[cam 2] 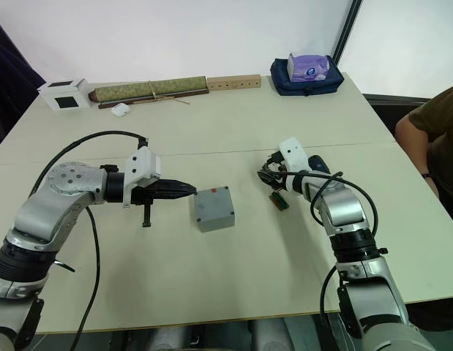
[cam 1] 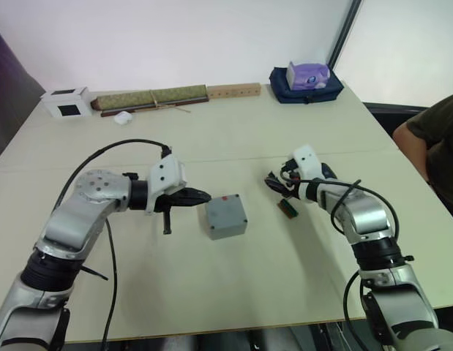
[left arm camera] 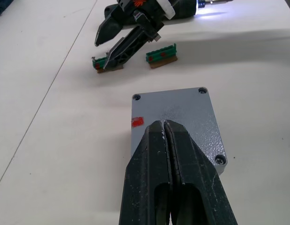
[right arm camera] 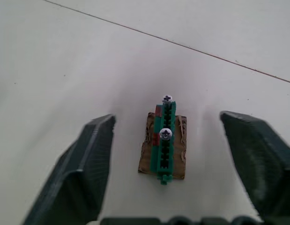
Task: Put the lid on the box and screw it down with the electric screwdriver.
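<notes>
left tool (left arm camera: 164,136) closed over lid (left arm camera: 175,122), right tool (right arm camera: 170,154) spread wide — low over table (cam 1: 285,278)

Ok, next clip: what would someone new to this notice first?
Probably the grey box at mid-table with its lid already on, and the left pincer, shut, poised right over it. Next, the right pincer, open, straddling a small green screw holder with two screws standing in it. A person sits at the table's right edge.
</notes>
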`<state>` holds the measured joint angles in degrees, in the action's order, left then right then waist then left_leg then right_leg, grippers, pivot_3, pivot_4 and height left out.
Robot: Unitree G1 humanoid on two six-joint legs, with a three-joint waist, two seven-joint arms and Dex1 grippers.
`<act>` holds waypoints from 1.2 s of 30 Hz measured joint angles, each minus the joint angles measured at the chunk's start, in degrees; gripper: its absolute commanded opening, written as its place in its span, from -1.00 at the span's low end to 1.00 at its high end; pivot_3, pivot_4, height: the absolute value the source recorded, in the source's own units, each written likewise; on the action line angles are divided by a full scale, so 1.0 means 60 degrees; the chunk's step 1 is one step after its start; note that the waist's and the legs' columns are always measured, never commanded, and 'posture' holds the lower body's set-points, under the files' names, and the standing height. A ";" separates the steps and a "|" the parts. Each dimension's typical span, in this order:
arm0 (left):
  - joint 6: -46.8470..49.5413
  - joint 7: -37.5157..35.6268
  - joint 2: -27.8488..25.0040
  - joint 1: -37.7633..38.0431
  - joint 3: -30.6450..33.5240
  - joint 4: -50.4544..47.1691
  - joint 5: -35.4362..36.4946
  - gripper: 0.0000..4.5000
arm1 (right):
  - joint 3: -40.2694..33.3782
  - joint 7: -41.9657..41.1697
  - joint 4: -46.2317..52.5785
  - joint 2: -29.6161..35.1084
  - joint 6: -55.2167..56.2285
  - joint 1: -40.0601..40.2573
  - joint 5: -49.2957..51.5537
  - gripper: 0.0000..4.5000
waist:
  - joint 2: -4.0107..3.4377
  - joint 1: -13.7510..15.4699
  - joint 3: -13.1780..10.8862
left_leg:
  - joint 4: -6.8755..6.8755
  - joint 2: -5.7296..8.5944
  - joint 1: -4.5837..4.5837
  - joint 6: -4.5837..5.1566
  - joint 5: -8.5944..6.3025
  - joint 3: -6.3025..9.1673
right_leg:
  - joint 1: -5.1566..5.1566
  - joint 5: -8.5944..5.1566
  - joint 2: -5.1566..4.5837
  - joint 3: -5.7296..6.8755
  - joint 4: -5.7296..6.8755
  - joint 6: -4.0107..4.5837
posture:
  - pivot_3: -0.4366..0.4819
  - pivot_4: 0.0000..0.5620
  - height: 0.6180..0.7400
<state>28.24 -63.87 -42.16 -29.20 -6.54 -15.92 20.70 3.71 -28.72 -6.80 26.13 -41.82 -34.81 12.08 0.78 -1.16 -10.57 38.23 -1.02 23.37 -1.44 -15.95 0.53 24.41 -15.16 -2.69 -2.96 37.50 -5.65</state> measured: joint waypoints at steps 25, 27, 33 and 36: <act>0.0210 0.0159 0.0169 -0.0056 0.0013 0.0027 0.0216 -1.00 | -0.0647 -0.0393 0.1506 0.0326 -0.1942 -0.0650 0.0856 -0.98 | -0.0001 0.0009 0.0000 | 0.0000 0.0000 0.0000 -0.0001 0.0001 0.0001 | 0.0000 0.0000 -0.0001 0.0000 0.0001 0.0000 | -0.05 -0.47 1.00; 0.0210 0.0158 0.0131 -0.0041 0.0019 0.0034 0.0217 -1.00 | -0.0678 -0.0624 0.2215 0.0415 -0.2609 -0.0725 0.1251 -0.98 | -0.0001 0.0011 0.0000 | 0.0000 0.0000 0.0001 -0.0001 0.0001 0.0003 | 0.0000 0.0000 -0.0001 0.0001 0.0001 0.0000 | -0.05 -0.47 1.00; 0.0206 0.0155 0.0058 -0.0027 0.0075 0.0111 0.0215 -1.00 | -0.0186 -0.1080 0.4352 0.0268 -0.4170 -0.0735 0.2514 -0.98 | -0.0001 0.0000 0.0000 | -0.0001 -0.0002 0.0000 -0.0001 0.0000 0.0005 | 0.0000 0.0000 0.0001 0.0002 0.0002 0.0000 | -0.05 -0.47 1.00; 0.0206 0.0157 0.0057 -0.0027 0.0085 0.0200 0.0214 -1.00 | 0.0114 -0.0993 0.4834 0.0136 -0.4463 -0.0679 0.2739 -0.98 | 0.0000 0.0027 0.0000 | 0.0001 0.0001 0.0001 -0.0001 0.0000 0.0004 | -0.0001 0.0000 -0.0004 0.0003 0.0001 0.0000 | -0.05 -0.47 1.00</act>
<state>29.47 -62.93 -41.82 -29.36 -6.03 -14.72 21.99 4.40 -34.68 22.20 26.94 -68.60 -38.89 28.51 0.78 -1.00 -10.57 38.23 -1.01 23.37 -1.44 -15.94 0.56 24.41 -15.16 -2.71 -2.95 37.51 -5.65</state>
